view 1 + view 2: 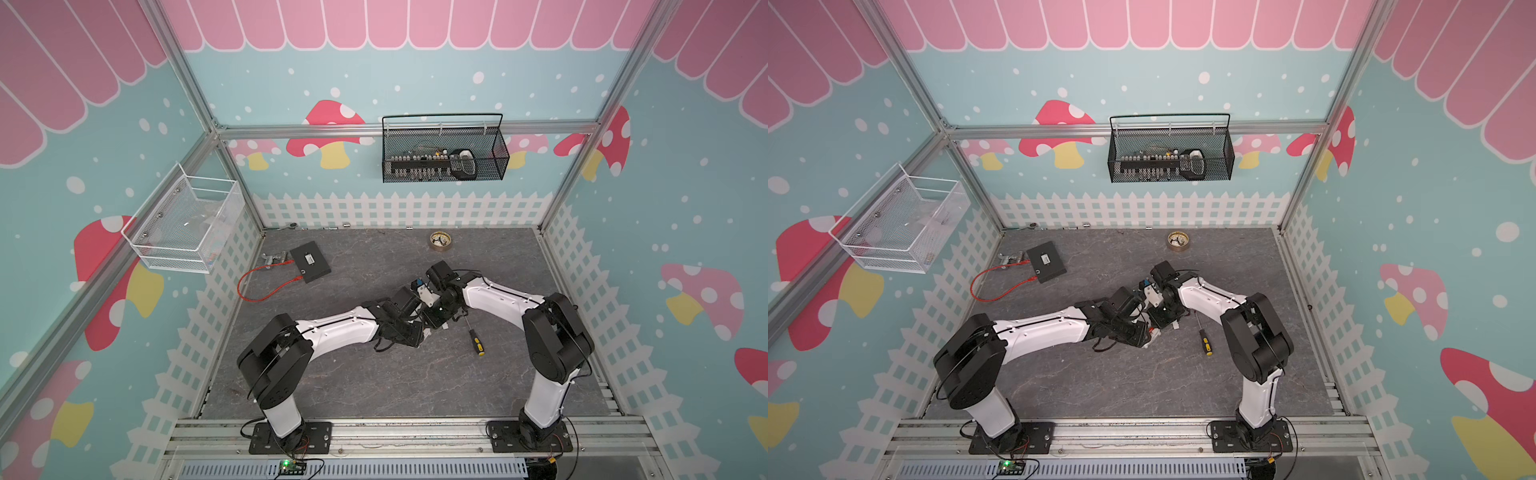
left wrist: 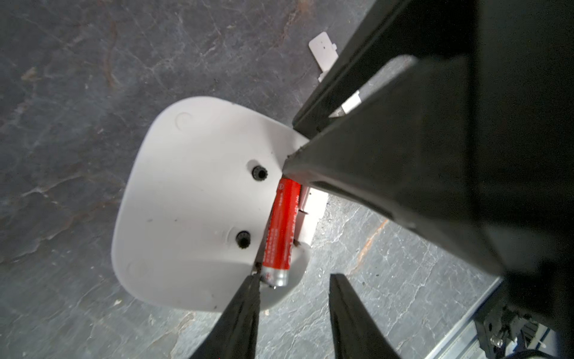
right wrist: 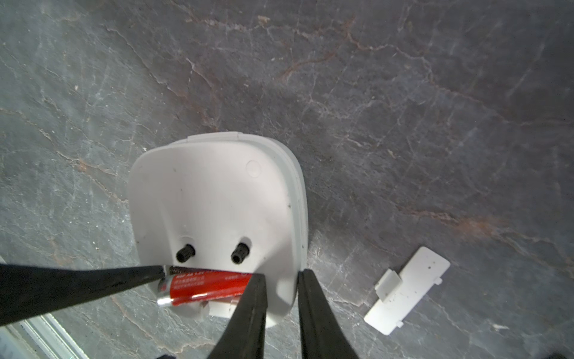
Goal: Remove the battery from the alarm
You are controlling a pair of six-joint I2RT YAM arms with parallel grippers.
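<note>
Far left: black box (image 1: pixel 310 262). Lies on the table (image 1: pixel 374 374), well apart from the work.
Next: left gripper (image 2: pixel 293 276). Stands partly open, grips nothing; touches the silvery end of the battery (image 2: pixel 281 227) with one fingertip (image 2: pixel 251 283), holds the other over bare table.
Below: alarm (image 2: pixel 192 199). Rests back upward on the table, recess uncovered; houses the battery lengthwise in that recess.
Then: right gripper (image 3: pixel 281 275). Pinches narrowly on the alarm's side wall, one finger in the recess at the battery's far end.
Beyond: white cover (image 3: pixel 410 289). Lies flat near the alarm.
Last: screwdriver (image 1: pixel 476 341). Lies further right.
</note>
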